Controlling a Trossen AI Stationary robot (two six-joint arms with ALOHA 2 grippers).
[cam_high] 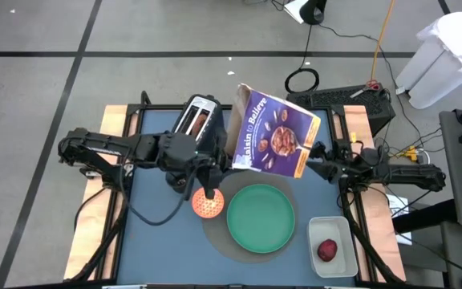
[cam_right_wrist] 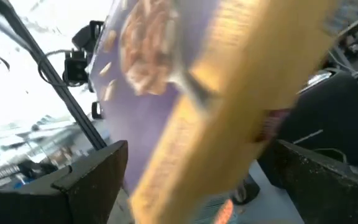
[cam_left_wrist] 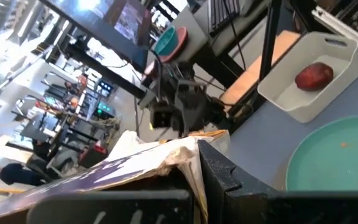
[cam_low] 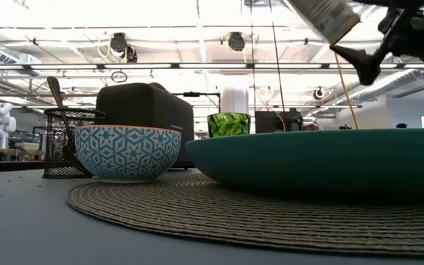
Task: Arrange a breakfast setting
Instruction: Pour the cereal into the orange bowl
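Observation:
The purple cereal box (cam_high: 275,132) is held tilted in the air between both arms, above the far edge of the green plate (cam_high: 261,218). My left gripper (cam_high: 213,166) is shut on its left, torn-open end, straight above the orange bowl (cam_high: 208,204). My right gripper (cam_high: 310,163) is open around its right end. Bowl and plate rest on a round woven mat (cam_low: 219,210). The dark-red fruit (cam_high: 327,250) lies in the white tub (cam_high: 315,238). A brown bagel (cam_high: 202,122) stands in the toaster. A spoon (cam_low: 54,92) stands in a black mesh holder. My left gripper holds the box at the lower corner of its open end, by the torn cardboard flaps (cam_left_wrist: 173,155); one dark finger (cam_left_wrist: 229,180) lies against them. It comes from the table's left. The box is lifted clear and tilted, its open end higher. My right gripper is open around the box's closed end, near its lower corner (cam_high: 301,164), its two fingers (cam_right_wrist: 92,177) on either side of the box across its yellow narrow side (cam_right_wrist: 229,124). It comes level from the table's right. The box is clear of the table.
A black toaster (cam_high: 199,120) stands at the far left behind the box. A green glass (cam_low: 228,124) stands behind the plate. The white tub sits at the near right corner. Bare blue table (cam_high: 163,241) lies to the near left.

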